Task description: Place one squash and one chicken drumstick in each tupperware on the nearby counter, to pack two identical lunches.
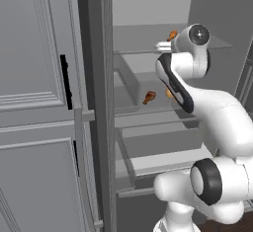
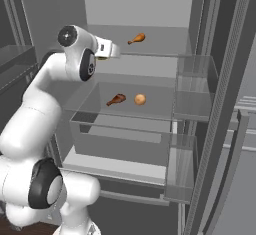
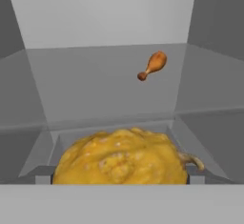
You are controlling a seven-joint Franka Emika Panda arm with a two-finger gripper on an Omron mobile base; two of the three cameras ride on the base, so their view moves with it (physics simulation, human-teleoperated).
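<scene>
My gripper (image 2: 113, 50) reaches into the open fridge at the height of the upper shelf. A bumpy yellow squash (image 3: 121, 157) sits right against the hand camera with the fingertips showing at either side; it appears held between them. Beyond it, an orange-brown drumstick (image 3: 153, 66) lies on the upper shelf (image 2: 150, 49). One level down, a second drumstick (image 2: 116, 99) lies beside a small round tan squash (image 2: 140, 99). From the left base camera the gripper (image 1: 161, 45) is just in front of the upper drumstick (image 1: 172, 35). The tupperware and counter are out of view.
The fridge door with clear bins (image 2: 192, 96) stands open on the right. A tall grey cabinet door (image 1: 34, 78) and the fridge's side wall (image 1: 96, 102) close in the left. A clear drawer (image 2: 120, 129) juts out below the lower shelf.
</scene>
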